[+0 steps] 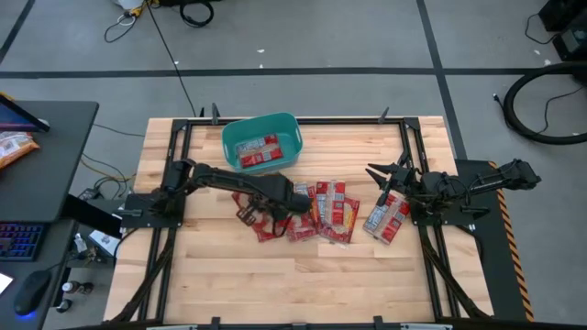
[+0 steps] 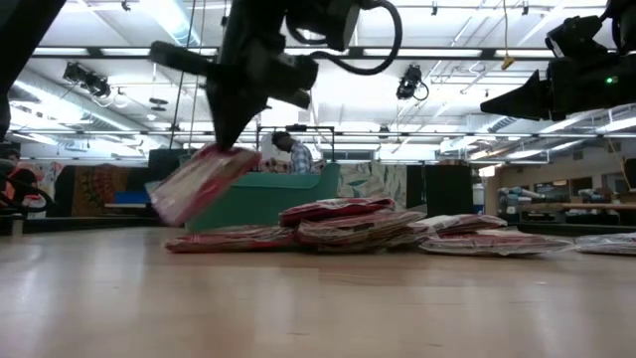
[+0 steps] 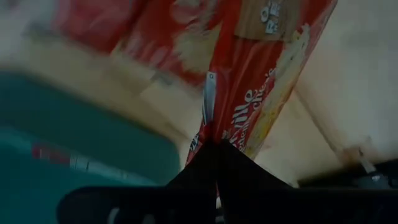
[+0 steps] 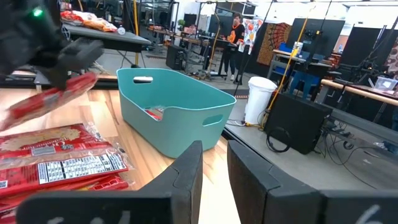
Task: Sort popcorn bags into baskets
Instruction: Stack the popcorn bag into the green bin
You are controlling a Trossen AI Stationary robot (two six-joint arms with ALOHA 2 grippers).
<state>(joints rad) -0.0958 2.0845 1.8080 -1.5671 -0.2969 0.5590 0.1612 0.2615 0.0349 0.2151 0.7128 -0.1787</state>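
**Lifted packet hangs near side of the tub**

Above the left end of the pile, the left gripper is clamped on one popcorn bag, raised and tilted off the table. The teal basket lies just beyond, toward the far edge, already holding packets. The right gripper waits at the right, fingers parted, holding nothing.

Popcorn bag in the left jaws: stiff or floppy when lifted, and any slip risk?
Probably fairly stiff: the popcorn bag hangs tilted from the left gripper pinched at one end, yet looks flat, not drooping. Likely light, since an end pinch carries it. The glossy film may be slippery, so it could swing or slide before reaching the teal basket.
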